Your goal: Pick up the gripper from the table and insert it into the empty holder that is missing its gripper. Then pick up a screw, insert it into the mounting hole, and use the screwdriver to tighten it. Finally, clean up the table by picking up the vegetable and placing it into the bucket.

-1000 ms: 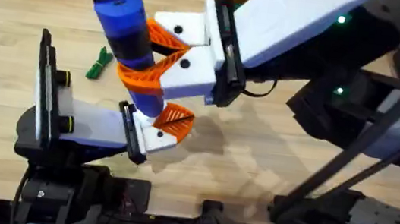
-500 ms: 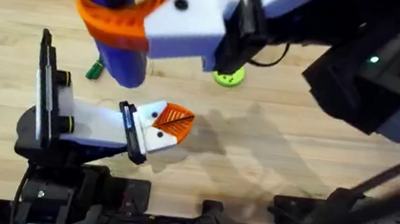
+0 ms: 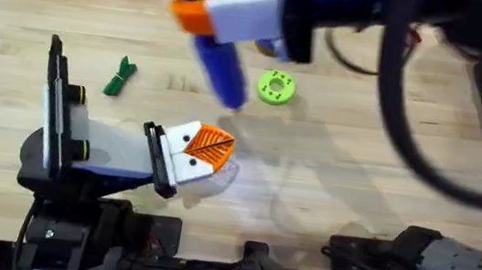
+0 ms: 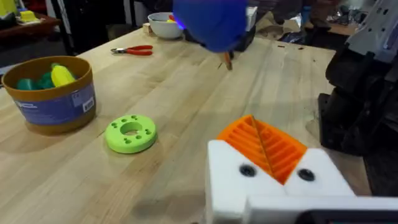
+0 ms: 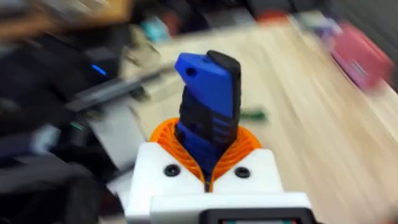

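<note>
The right gripper (image 5: 208, 163), with white mounts and orange ribbed pads, is squeezing the blue screwdriver (image 5: 208, 109) around its dark, ridged middle. In the overhead view the screwdriver (image 3: 217, 63) is hanging over the wooden table (image 3: 357, 168) with its long side slanting, and its narrow tip is pointing down toward the wood, close to a bright green disc with holes (image 3: 275, 87). The left gripper (image 3: 203, 146) is lying low on the table near the front edge, and its two white mounts with orange ribbed pads are sitting close together with nothing between them. The small dark green vegetable (image 3: 120, 76) is lying on the table, well apart from the screwdriver, with its long side running toward the far edge. The round bucket (image 4: 53, 93) is standing upright on the far middle part of the table, with colourful toys inside. Red pliers (image 4: 132, 50) and a white bowl (image 4: 163, 25) are lying farther off.
</note>
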`<act>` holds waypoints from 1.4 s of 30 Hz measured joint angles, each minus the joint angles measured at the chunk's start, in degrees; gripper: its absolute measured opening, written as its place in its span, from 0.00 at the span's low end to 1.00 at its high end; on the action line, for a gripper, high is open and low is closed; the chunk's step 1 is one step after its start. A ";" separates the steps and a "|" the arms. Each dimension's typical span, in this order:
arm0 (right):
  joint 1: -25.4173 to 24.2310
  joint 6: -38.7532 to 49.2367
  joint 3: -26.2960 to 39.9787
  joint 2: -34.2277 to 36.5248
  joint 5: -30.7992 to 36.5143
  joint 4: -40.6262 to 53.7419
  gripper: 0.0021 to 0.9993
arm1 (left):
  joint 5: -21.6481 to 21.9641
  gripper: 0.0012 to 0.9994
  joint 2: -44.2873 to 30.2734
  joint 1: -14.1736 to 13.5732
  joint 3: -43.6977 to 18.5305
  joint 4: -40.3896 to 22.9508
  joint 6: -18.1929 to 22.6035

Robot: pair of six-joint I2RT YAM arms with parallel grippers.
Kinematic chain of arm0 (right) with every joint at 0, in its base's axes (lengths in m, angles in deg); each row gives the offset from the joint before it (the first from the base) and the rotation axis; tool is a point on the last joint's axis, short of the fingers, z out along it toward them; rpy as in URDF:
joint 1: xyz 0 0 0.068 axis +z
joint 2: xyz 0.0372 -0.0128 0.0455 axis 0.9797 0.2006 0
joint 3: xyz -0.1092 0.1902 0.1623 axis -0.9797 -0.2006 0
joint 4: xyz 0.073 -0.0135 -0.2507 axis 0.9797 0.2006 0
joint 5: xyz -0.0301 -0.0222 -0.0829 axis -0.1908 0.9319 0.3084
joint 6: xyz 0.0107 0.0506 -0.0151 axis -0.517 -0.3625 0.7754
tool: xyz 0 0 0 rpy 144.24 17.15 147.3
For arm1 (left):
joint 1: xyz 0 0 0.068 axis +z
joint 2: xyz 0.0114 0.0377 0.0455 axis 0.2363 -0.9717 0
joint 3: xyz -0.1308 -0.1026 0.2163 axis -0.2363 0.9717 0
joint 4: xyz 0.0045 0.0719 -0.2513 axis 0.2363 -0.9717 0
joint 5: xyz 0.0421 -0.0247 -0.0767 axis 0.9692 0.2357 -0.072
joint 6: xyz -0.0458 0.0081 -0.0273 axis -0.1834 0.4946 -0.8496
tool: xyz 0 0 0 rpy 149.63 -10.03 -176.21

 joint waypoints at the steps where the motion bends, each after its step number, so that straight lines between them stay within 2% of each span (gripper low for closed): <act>1: -0.68 2.01 1.92 -0.07 2.61 4.85 0.02 | 0.00 0.01 -0.02 0.00 0.00 0.00 0.00; 4: -2.90 7.20 7.81 -0.61 11.94 17.69 0.02 | 0.00 0.01 0.01 0.00 0.00 0.00 0.00; 9: -6.66 11.45 14.75 -2.40 26.61 31.30 0.02 | 0.00 0.01 -0.02 0.00 0.00 0.00 0.00; 12: -8.93 14.66 16.10 -3.13 33.64 36.55 0.02 | 0.00 0.01 -0.02 0.00 0.00 0.00 0.00; 15: -11.42 20.83 16.23 -2.65 37.89 40.72 0.02 | 0.00 0.01 -0.01 0.00 0.00 0.00 0.00; 21: -16.00 36.65 16.23 2.18 41.20 49.14 0.02 | 0.00 0.01 -0.01 0.00 0.00 0.00 0.00; 24: -17.95 42.54 16.23 6.42 41.85 49.86 0.02 | 0.00 0.01 0.00 0.00 0.00 0.00 0.00; 37: -24.46 55.02 16.23 31.60 44.01 49.59 0.02 | 0.00 0.01 -0.02 0.00 0.00 0.00 0.00; 42: -24.88 58.81 14.94 37.60 44.20 46.36 0.02 | 0.00 0.01 0.00 0.00 0.00 0.00 0.00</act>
